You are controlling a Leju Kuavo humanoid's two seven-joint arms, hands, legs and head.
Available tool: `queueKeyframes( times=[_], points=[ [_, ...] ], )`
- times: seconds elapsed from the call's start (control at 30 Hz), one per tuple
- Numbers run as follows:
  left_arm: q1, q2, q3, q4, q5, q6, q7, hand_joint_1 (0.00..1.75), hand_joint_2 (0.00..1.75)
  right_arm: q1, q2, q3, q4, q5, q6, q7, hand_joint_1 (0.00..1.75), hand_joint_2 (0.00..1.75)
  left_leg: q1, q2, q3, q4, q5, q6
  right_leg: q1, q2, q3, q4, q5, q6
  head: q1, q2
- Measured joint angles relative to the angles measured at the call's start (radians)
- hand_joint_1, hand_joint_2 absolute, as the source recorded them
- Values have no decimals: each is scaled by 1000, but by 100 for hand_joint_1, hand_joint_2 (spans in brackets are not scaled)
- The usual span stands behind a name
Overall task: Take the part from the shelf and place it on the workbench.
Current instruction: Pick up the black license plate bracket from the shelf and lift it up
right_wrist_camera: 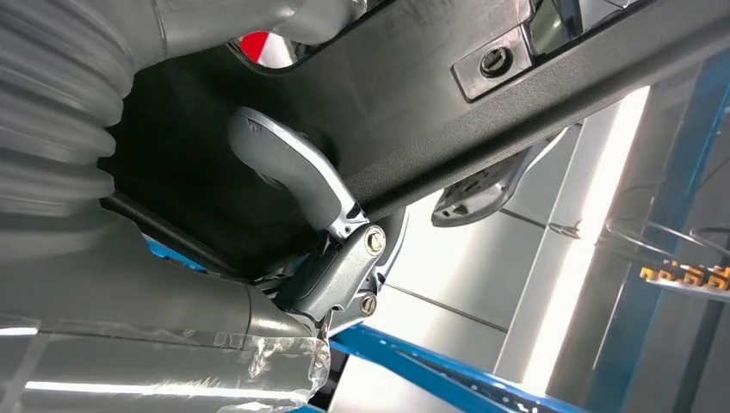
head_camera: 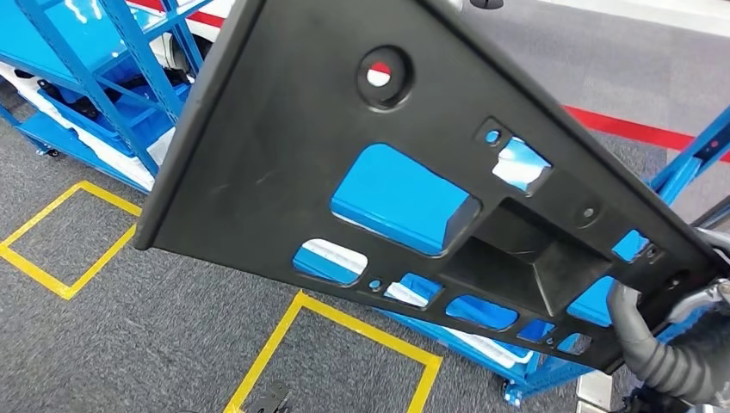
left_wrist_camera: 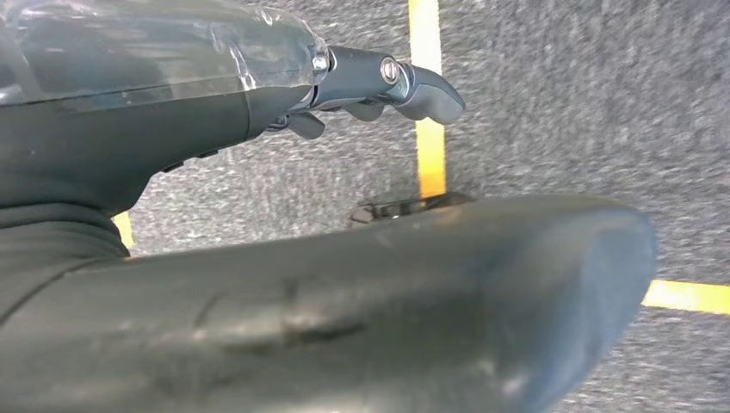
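The part (head_camera: 284, 155) is a large flat black plastic panel with several cut-outs and a moulded pocket. It is lifted off everything and tilts across most of the head view. My right hand (head_camera: 663, 344) grips its lower right corner. In the right wrist view the fingers press against the panel's dark underside (right_wrist_camera: 413, 95). My left hand (left_wrist_camera: 198, 138) hangs over the carpet, holding nothing, with a finger stretched out and the thumb apart from it.
A blue shelf rack (head_camera: 95, 95) stands at the left, and more blue shelving (head_camera: 516, 379) shows through the panel's holes. Yellow tape squares (head_camera: 336, 318) mark the grey carpet, with a red line (head_camera: 620, 125) farther off. A small black object (head_camera: 271, 397) lies on the floor.
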Motion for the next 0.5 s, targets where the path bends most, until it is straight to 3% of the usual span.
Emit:
queueKeyframes(
  times=[0.07,0.13,0.17,0.27,0.33,0.4,0.43,0.47,0.5],
  points=[
    [0,0,0,0,0,0,0,0,0,-1,0,0,0,0,0,0,175,175,4,0,-31,18,11,-8,-7,-1,93,-118,43,7,0,0],
    [0,0,0,0,0,0,-1,0,0,-3,0,0,0,0,0,0,175,175,4,-1,-54,37,18,-17,-5,1,174,-246,38,4,-1,0],
    [0,0,0,0,0,0,-3,0,0,-3,0,0,0,0,0,0,175,175,5,-1,-60,42,23,-24,-2,2,190,-278,27,-4,-1,0],
    [1,0,0,0,-2,3,-8,0,0,-6,0,0,0,0,2,0,175,175,9,-3,-69,50,26,-44,2,1,183,-294,39,-41,-2,0],
    [1,0,0,0,-2,6,-10,0,0,-8,0,0,0,0,4,0,175,175,14,-5,-93,111,-32,-56,0,-2,171,-299,55,-61,-3,0],
    [2,0,0,0,-2,9,-11,0,0,-10,0,0,0,0,5,0,175,175,19,-5,-133,234,-116,-65,2,-3,153,-298,69,-67,-5,0],
    [3,0,0,0,-2,9,-11,0,0,-10,0,0,0,0,6,0,175,175,20,-5,-146,288,-139,-68,2,-3,144,-297,75,-67,-6,0],
    [4,0,0,0,-2,9,-11,0,0,-10,0,0,0,0,6,0,175,175,22,-5,-145,313,-144,-69,3,-3,136,-295,80,-65,-6,0],
    [4,0,0,0,-2,9,-11,0,0,-10,0,0,0,0,6,0,175,175,23,-5,-125,302,-131,-69,2,-3,129,-293,84,-63,-6,0]
  ],
)
